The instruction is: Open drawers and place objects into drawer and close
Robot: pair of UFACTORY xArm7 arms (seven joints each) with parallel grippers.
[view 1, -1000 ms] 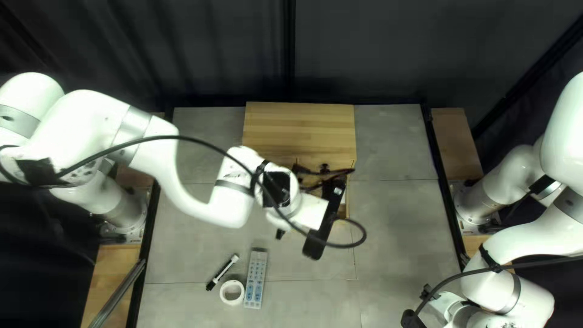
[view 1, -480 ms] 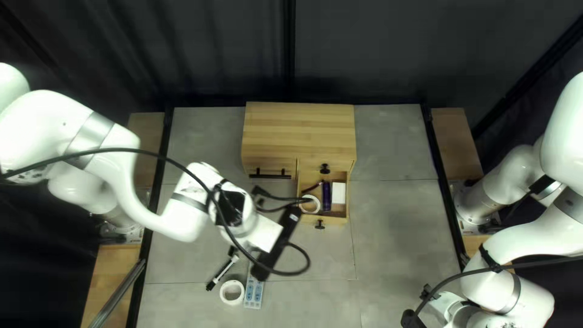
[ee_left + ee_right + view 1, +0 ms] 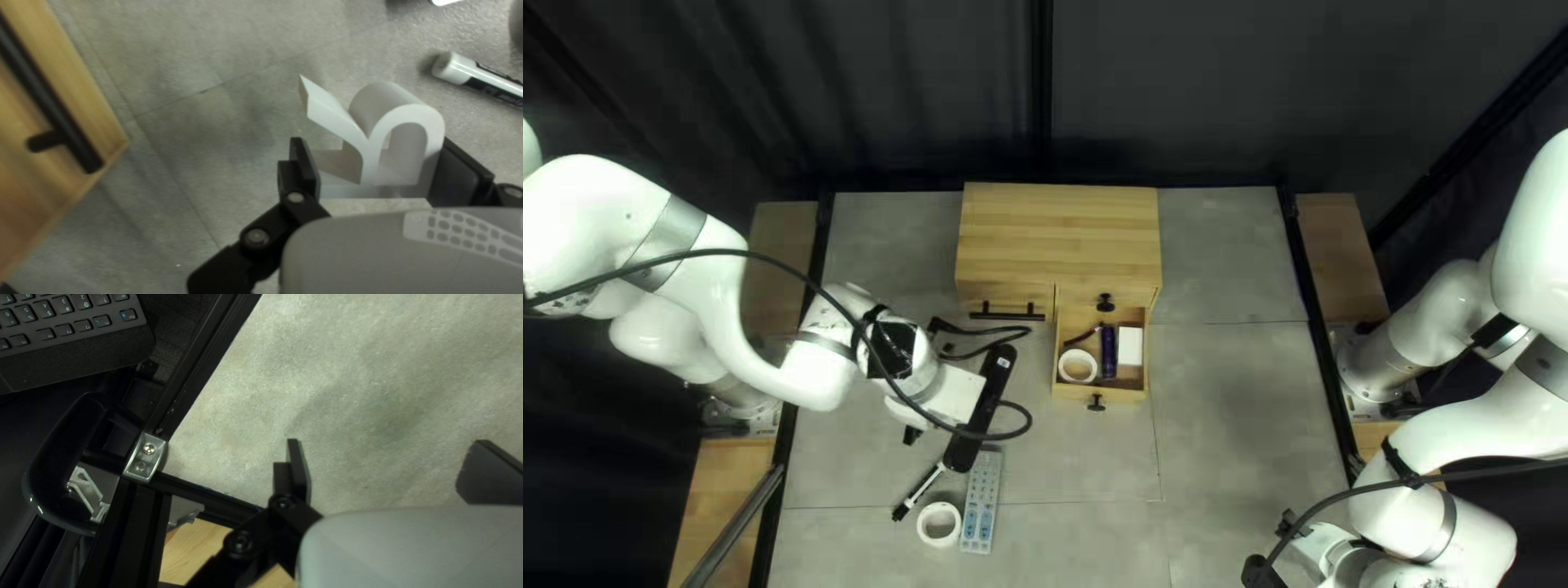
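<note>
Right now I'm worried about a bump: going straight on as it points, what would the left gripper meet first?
Most likely the table, with the white piece held by the left gripper probably touching first. The marker looks off to the side; the depth is unclear.

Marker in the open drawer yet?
No, the top left view shows the marker on the tabletop near the remote control, outside the open drawer.

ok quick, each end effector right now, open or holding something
Left end effector: closed on a white curved piece, gripped from two sides.
Right end effector: open, nothing between its fingers.
</note>
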